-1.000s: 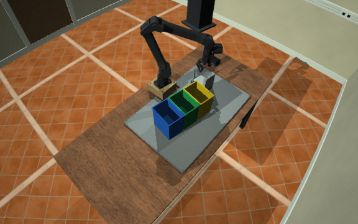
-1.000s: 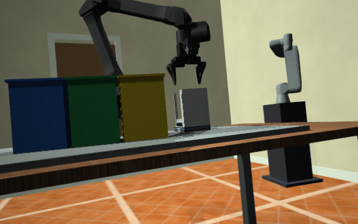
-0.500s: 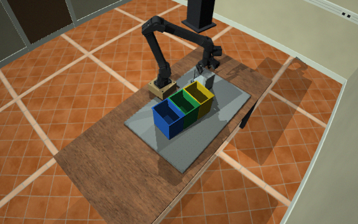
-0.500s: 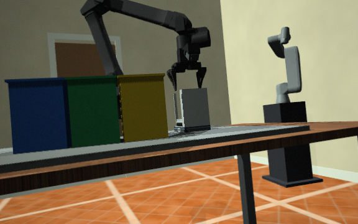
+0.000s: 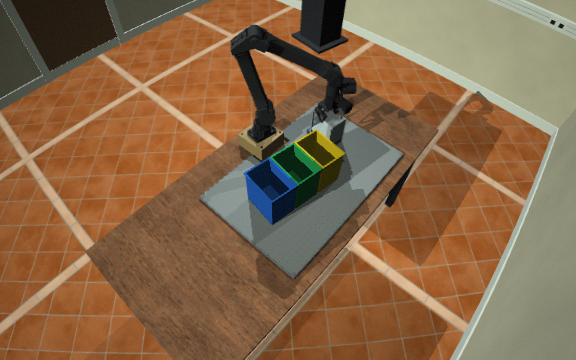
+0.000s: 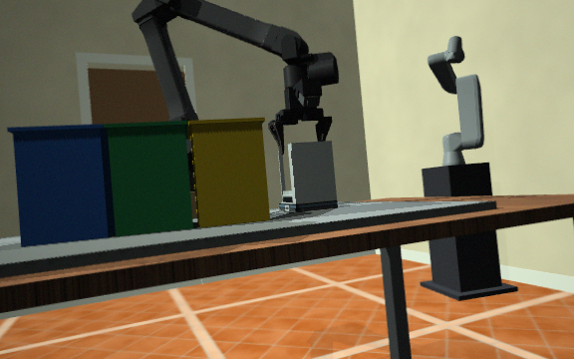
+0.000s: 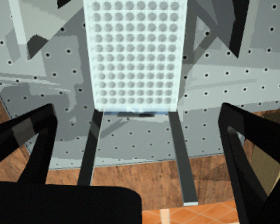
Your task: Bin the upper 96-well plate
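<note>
We hover our gripper fully spread and holding nothing; the upper plate sits untouched in rack K1 just beneath it, so grasping, lifting and carrying to the blue bin all remain

The fingers hang spread wide just above the rack, one to each side of its top. The plate lies in the rack directly below and ahead of the fingers. Three bins stand in a touching row beside the rack: one bin nearest the fingers, the next past it, and the GENERAL bin farthest away. Rack and bins stand on a mat, which lies on the desk. The arm base sits on the desk beside the mat, behind the bins.
</note>
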Controlling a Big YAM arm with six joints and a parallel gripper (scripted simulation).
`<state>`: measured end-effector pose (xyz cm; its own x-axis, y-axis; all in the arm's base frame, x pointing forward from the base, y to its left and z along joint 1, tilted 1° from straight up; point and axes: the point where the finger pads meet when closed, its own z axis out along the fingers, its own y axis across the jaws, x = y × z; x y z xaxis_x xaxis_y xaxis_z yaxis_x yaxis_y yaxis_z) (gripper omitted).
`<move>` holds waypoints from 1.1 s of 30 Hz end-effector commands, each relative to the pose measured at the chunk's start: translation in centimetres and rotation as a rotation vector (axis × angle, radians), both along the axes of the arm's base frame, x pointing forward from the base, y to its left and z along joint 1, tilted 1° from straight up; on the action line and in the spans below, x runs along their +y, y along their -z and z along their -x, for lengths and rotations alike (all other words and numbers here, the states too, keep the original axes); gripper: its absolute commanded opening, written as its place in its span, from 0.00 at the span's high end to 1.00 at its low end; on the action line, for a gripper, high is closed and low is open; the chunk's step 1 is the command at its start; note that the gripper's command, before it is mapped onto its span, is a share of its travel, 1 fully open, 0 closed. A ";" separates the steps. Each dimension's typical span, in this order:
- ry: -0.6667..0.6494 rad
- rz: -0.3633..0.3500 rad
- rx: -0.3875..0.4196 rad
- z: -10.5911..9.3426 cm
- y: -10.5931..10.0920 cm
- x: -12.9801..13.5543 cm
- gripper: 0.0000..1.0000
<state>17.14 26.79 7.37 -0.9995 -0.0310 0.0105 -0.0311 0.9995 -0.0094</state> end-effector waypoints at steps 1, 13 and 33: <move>0.011 -0.003 -0.001 -0.2 0.9 0.4 0.00; 0.010 -0.003 -0.001 -0.1 2.5 0.4 0.00; 0.009 -0.002 -0.001 0.0 5.6 0.3 0.00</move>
